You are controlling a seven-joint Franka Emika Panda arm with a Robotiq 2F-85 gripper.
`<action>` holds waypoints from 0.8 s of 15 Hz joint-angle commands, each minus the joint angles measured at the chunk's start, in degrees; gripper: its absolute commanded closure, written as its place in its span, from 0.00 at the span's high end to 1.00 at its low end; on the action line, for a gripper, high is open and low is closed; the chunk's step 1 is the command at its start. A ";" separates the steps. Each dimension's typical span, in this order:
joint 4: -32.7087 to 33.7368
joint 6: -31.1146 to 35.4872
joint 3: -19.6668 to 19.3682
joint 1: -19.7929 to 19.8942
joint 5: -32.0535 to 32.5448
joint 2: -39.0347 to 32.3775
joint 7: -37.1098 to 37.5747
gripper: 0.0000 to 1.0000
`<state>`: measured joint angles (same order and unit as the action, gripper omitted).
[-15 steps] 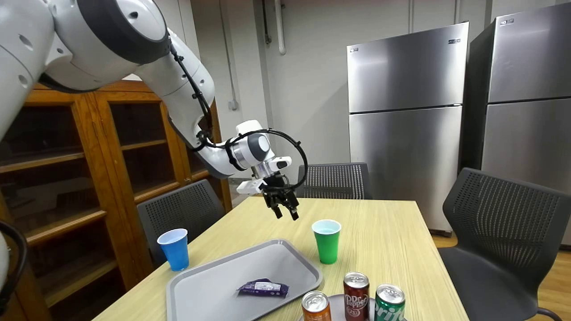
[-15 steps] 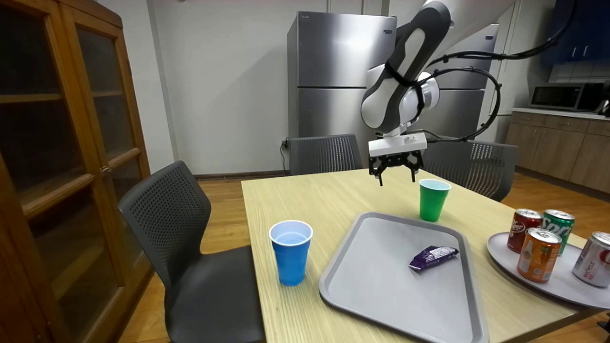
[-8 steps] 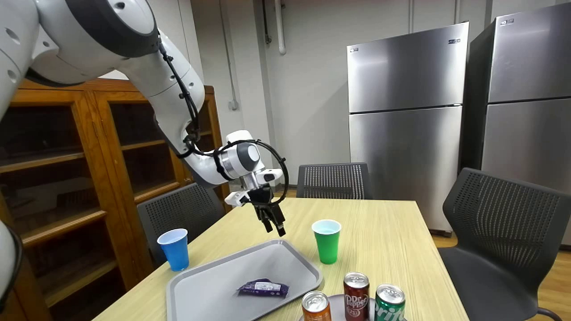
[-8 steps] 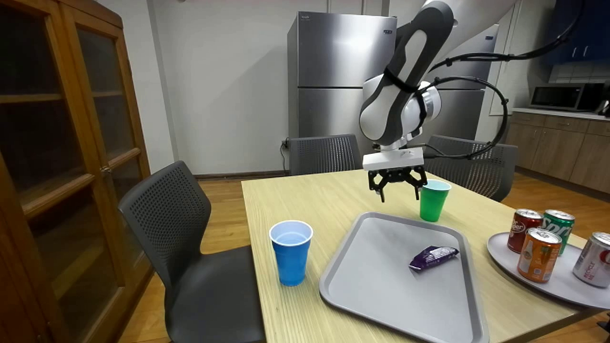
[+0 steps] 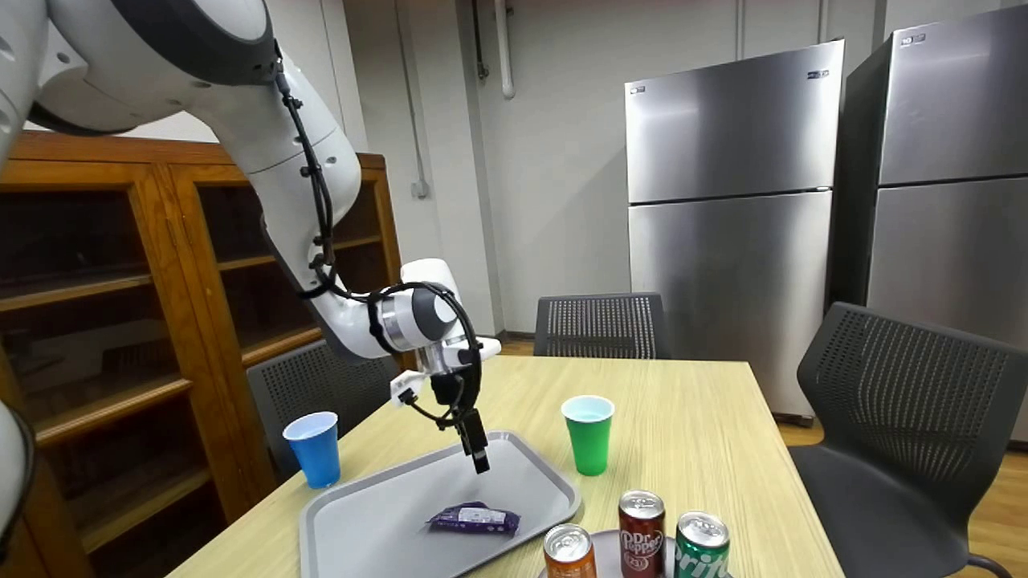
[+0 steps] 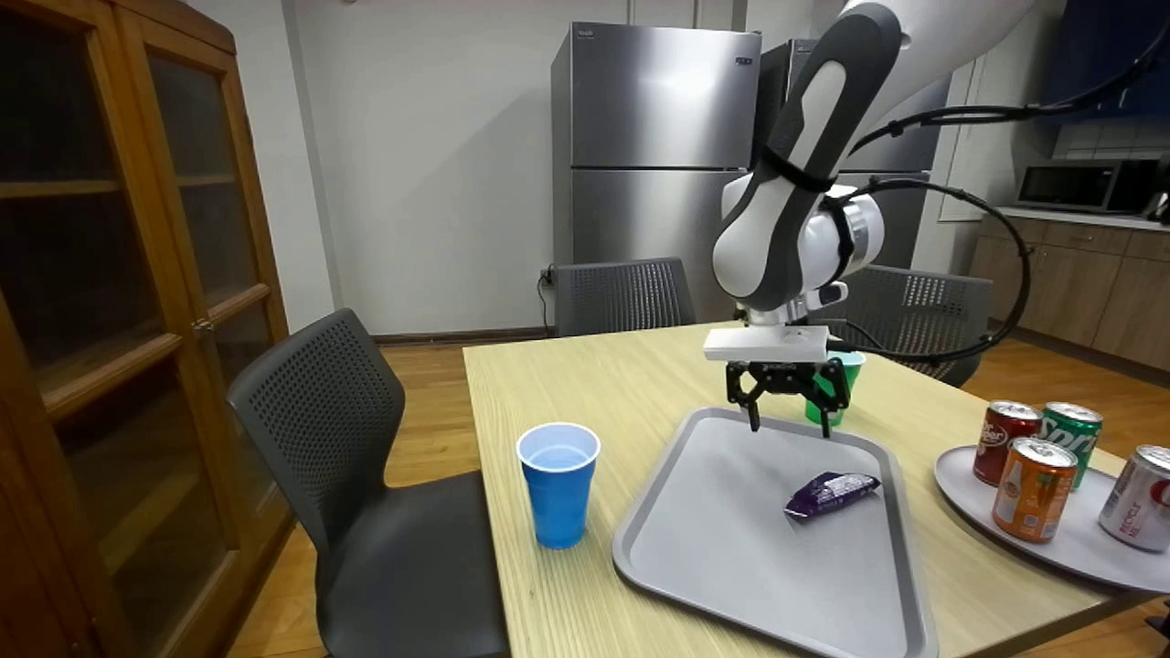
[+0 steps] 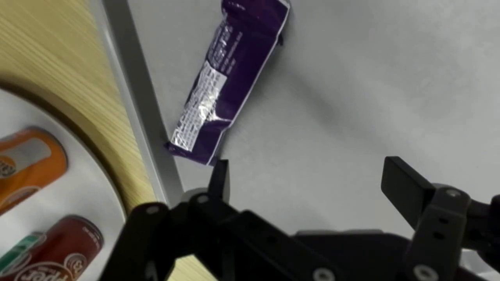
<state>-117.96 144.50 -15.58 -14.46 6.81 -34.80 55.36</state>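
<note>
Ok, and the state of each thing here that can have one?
Claw: open, holding nothing
Rectangular tray: flat on the table
Purple packet: lying in that tray
Blue cup: upright
Green cup: upright
Orange can: upright
Dr Pepper can: upright
Sprite can: upright
Silver can: upright
Round tray: bearing the cans
Cabinet: doors shut
Left fridge: doors shut
Right fridge: doors shut
Microwave: door looks shut

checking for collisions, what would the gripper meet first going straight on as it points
Likely the gray serving tray below the open gripper; depth is unclear, so it might brush the purple wrapped bar.
</note>
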 commanded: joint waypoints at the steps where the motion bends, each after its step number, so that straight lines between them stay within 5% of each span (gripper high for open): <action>1: -7.62 5.60 2.85 3.54 -4.38 4.06 1.06 1.00; 12: -16.08 15.35 5.37 7.81 -15.68 4.40 -0.65 1.00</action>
<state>-132.26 158.76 -11.85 -8.16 -6.74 -32.06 55.46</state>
